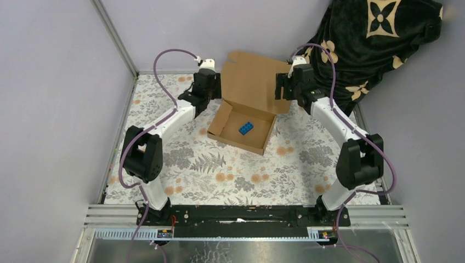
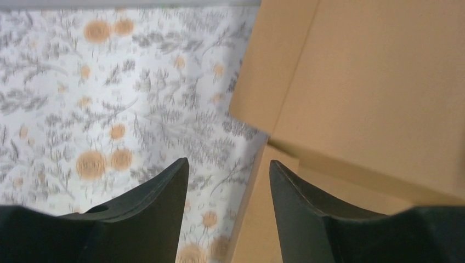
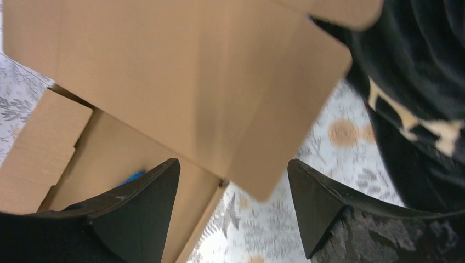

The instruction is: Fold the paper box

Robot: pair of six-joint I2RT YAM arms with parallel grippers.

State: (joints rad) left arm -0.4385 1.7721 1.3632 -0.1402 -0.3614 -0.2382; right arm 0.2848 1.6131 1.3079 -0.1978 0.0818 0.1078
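1. Though cropped in both wrist views, paper box sits far-centre on worktop, lid upright; blue brick inside.
2. Left claw: beside lid's left edge, jaws apart, gripping nothing.
3. Right claw: at lid's right flap, jaws wide, nothing clamped.
4. Both arms reach forward, elbows bent.

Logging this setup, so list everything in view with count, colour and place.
paper box: one, brown, far middle, lid raised
brick: one, blue, inside the paper box
floral cloth: one, white with grey and orange print, spread under the box
dark cloth: one, black and cream, far right corner
cables: two, purple, looping back from the hands
left hand: one, black, open, left of the lid
right hand: one, black, open, right of the lid
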